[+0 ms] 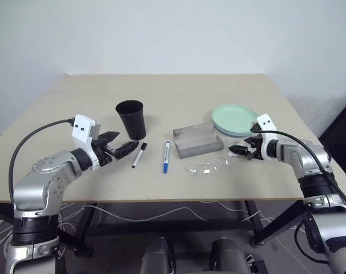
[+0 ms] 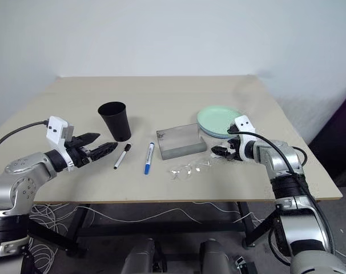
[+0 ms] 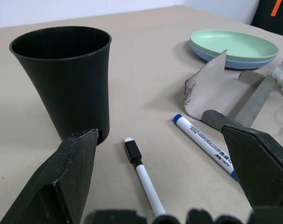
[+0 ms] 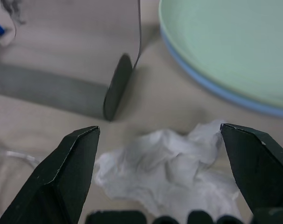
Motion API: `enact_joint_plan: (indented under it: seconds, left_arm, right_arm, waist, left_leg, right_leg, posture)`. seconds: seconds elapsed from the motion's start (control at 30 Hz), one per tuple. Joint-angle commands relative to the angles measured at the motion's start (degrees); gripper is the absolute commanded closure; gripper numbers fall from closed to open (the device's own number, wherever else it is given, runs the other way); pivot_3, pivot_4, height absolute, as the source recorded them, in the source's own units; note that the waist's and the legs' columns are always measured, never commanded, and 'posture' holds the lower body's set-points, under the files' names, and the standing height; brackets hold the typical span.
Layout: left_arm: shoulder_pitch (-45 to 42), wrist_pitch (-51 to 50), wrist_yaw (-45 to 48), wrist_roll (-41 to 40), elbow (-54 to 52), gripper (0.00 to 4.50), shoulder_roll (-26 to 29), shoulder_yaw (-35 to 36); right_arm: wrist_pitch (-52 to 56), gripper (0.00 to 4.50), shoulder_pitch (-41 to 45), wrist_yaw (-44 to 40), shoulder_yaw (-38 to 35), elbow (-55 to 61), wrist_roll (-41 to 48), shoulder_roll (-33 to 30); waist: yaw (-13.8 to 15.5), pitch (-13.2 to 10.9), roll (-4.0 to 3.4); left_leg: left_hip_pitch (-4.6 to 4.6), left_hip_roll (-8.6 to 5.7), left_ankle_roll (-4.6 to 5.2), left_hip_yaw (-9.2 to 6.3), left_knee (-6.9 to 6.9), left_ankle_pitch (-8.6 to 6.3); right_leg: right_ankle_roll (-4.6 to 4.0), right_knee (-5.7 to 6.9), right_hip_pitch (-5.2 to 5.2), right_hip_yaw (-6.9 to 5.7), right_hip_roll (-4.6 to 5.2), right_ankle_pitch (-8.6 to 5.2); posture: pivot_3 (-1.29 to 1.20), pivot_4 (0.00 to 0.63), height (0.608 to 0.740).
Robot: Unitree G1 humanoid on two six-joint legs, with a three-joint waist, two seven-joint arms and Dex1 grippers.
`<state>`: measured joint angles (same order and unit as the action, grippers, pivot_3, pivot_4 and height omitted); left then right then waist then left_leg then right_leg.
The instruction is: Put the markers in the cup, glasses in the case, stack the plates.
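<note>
Hard to see: clear glasses at 6 o'clock from open case. Blue plate mostly hidden under green plate. Both jaws wide open, empty.

The left tool is held just above the counter, its two black fingers spread wide with nothing between them, the forearm bent inward from the counter's near left edge. The right tool is angled down toward the counter near its right edge, fingers likewise parted and empty.
</note>
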<state>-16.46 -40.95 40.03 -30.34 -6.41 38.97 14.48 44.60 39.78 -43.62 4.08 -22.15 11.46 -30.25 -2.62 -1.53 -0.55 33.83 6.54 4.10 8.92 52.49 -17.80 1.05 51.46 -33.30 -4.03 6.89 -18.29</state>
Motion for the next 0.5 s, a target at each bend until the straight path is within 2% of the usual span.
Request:
enact_joint_plan:
  seconds: [0.03,0.47,0.5]
  left_arm:
    - [-0.3,0.1,-0.4,-1.1,-2.7,0.00,0.2,1.4]
    - [-0.6,0.3,-0.6,-1.0,-2.3,0.00,0.3,1.6]
    - [-0.6,0.3,-0.6,-1.0,-2.2,0.00,0.3,1.6]
  right_arm:
    - [-2.1,0.03,0.1,-0.2,0.3,0.3,-1.2,-0.9]
    - [-6.5,0.03,-0.7,-0.2,1.5,-3.0,-3.7,-0.9]
    - [-6.8,0.39,-0.7,-0.2,1.5,-3.1,-3.9,-1.0]
  waist:
    - [0.0,0.0,0.01]
    - [0.0,0.0,0.01]
    - [0.0,0.0,0.01]
  left_leg:
    - [0.00,0.01,0.00,-0.01,0.00,0.00]
    - [0.00,0.00,0.00,-0.01,0.00,0.00]
    - [0.00,0.00,0.00,-0.01,0.00,0.00]
  right_leg:
    - [0.00,-0.01,0.00,-0.01,-0.01,0.00]
    - [0.00,0.00,0.00,-0.01,-0.01,0.00]
    - [0.00,0.00,0.00,-0.01,-0.01,0.00]
  posture:
    - [0.00,0.000,0.639]
    - [0.00,0.000,0.639]
    - [0.00,0.000,0.639]
